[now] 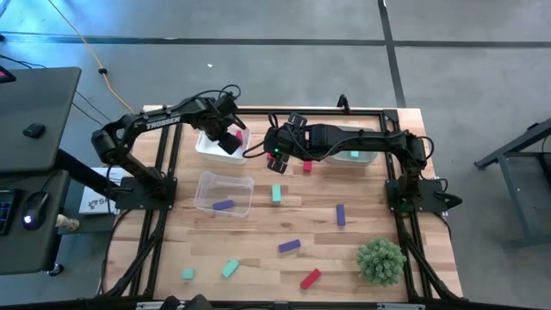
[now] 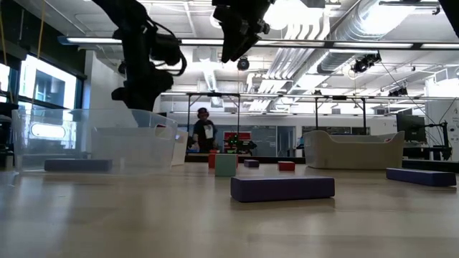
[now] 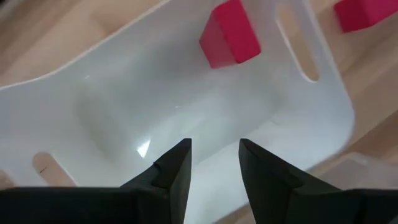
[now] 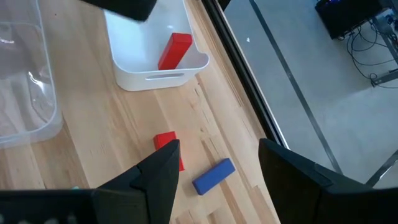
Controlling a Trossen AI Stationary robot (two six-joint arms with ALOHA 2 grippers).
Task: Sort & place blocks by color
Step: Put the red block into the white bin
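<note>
My left gripper (image 1: 229,138) (image 3: 214,162) hangs open over the white bin (image 1: 211,146), where one red block (image 3: 230,34) lies on the floor. My right gripper (image 1: 275,158) (image 4: 217,180) is open and empty just right of that bin, above a red block (image 4: 168,146) and a blue-purple block (image 4: 213,176) that lie flat on the wood. Elsewhere on the table lie a red block (image 1: 306,165), a teal one (image 1: 276,193), purple ones (image 1: 341,214) (image 1: 289,246), teal ones (image 1: 230,269) (image 1: 188,274) and a red one (image 1: 310,278).
A clear bin (image 1: 224,191) near the left arm holds a purple block (image 1: 223,205). Another bin (image 1: 366,158) under the right arm holds a teal block (image 1: 355,155). A bushy green plant ball (image 1: 380,261) stands near the table's near right corner. A person (image 2: 204,132) stands far behind the table.
</note>
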